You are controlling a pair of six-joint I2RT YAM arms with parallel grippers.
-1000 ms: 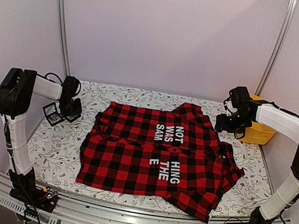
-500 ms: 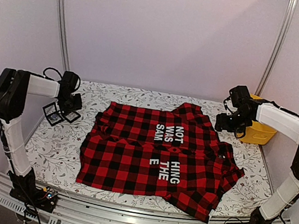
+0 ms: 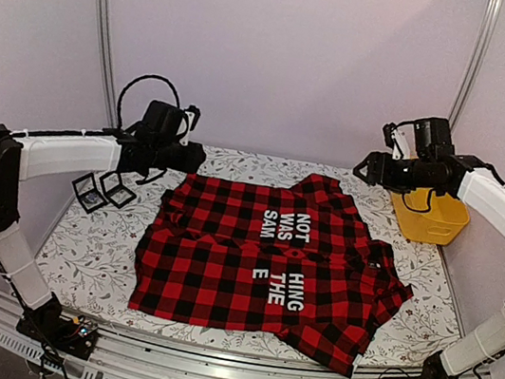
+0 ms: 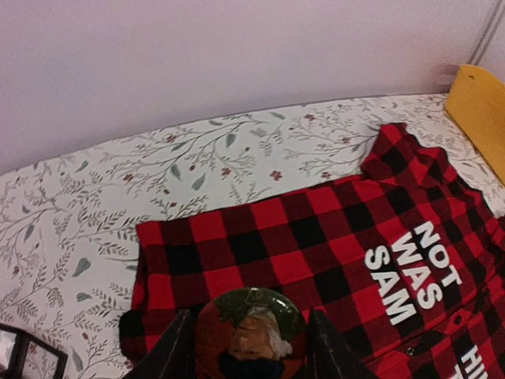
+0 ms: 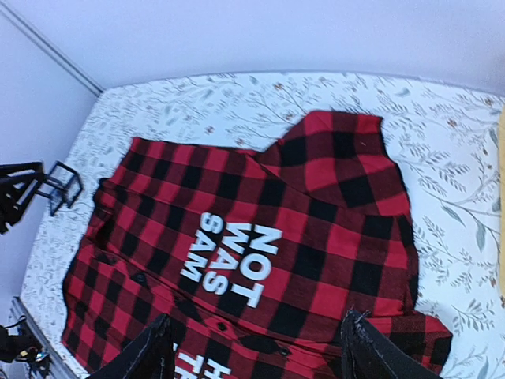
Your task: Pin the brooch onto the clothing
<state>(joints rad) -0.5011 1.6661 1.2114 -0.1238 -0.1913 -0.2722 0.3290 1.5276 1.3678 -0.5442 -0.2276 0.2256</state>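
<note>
The red-and-black checked shirt (image 3: pixel 261 258) lies flat in the middle of the table, white letters facing up. My left gripper (image 3: pixel 191 153) hovers over the shirt's far left corner. In the left wrist view it (image 4: pixel 249 316) is shut on a round brooch (image 4: pixel 251 335) with a green, red and tan picture, above the shirt (image 4: pixel 316 237). My right gripper (image 3: pixel 364 166) is raised above the shirt's far right collar area. In the right wrist view it (image 5: pixel 256 317) is open and empty over the shirt (image 5: pixel 300 237).
A yellow bin (image 3: pixel 432 218) stands at the back right, also in the left wrist view (image 4: pixel 477 103). Small black wire-frame stands (image 3: pixel 99 189) sit on the floral tablecloth at the left, seen in the right wrist view (image 5: pixel 39 185) too.
My left arm has swung from the wire stands at the left up and right to the shirt's far left corner. My right arm has risen and drawn back above the shirt's collar.
</note>
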